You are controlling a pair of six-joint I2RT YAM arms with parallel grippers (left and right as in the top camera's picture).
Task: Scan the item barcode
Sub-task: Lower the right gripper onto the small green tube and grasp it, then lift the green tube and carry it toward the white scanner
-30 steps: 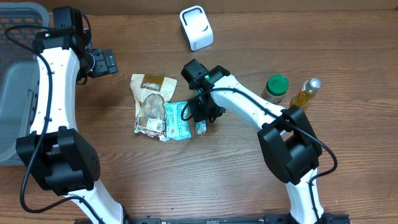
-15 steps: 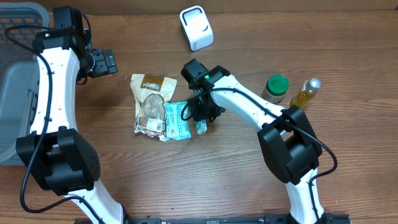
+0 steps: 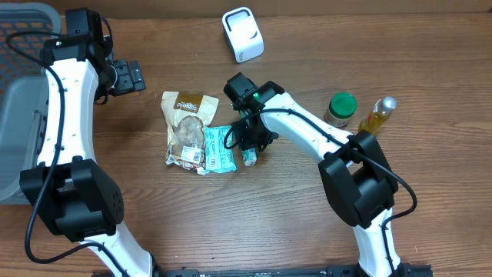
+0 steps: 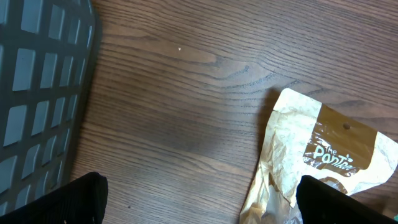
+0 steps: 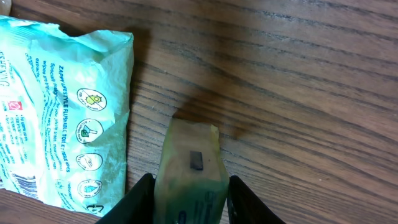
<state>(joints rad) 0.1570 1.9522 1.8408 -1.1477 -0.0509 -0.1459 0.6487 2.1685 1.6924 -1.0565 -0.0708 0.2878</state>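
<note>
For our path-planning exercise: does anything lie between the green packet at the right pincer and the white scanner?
Nothing visible does. The right pincer grips the green packet; only table wood shows between it and the white scanner. The teal wipes pack sits beside the packet, off that path.

pouch (image 3: pixel 187 127) left of packet (image 3: pixel 217 148), sachet (image 5: pixel 189 174) left too (just beside)

- Small green packet (image 5: pixel 189 177): lower end cut off by the bottom edge of the right wrist view. From overhead it is mostly hidden under the right gripper (image 3: pixel 246 146).
- Teal packet (image 5: pixel 56 106): left part out of frame, print too small to read.
- Tan pouch (image 4: pixel 320 155): right and lower parts cut off in the left wrist view.
- Grey basket (image 4: pixel 37 81): only one corner in frame.
</note>
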